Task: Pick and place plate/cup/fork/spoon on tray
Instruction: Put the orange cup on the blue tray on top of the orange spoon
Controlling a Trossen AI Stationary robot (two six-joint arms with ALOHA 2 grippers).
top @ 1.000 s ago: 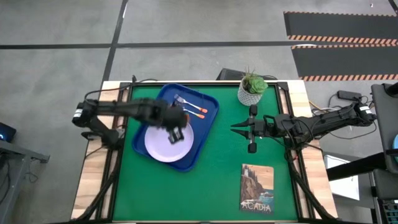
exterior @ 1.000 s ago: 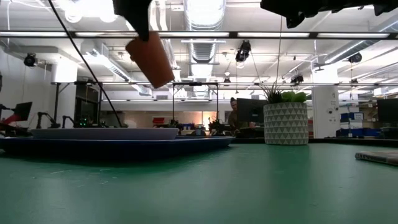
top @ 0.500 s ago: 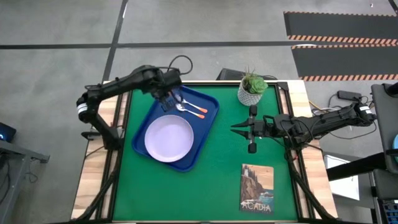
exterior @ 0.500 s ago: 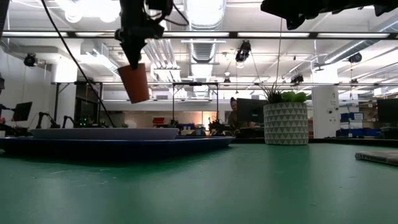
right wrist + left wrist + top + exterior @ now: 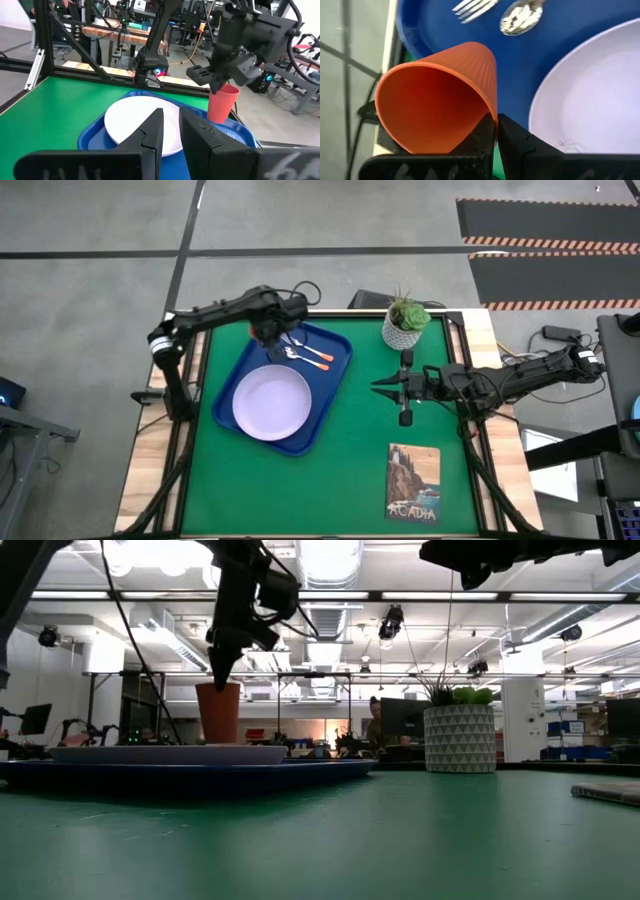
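While left hand (image 5: 495, 131) pinches cup (image 5: 440, 97), its base is hidden

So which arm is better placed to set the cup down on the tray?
The left. Its tool is shut on the cup right over the tray's far corner, beside the plate. The right tool waits over the mat, away from the tray.

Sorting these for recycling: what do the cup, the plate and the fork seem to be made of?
The cup, held by its rim in the left pincer, looks like matte orange plastic with fine ribs. The plate looks like smooth pale plastic with a soft sheen, though melamine is possible. The fork has shiny metal prongs; its orange handle is probably plastic.
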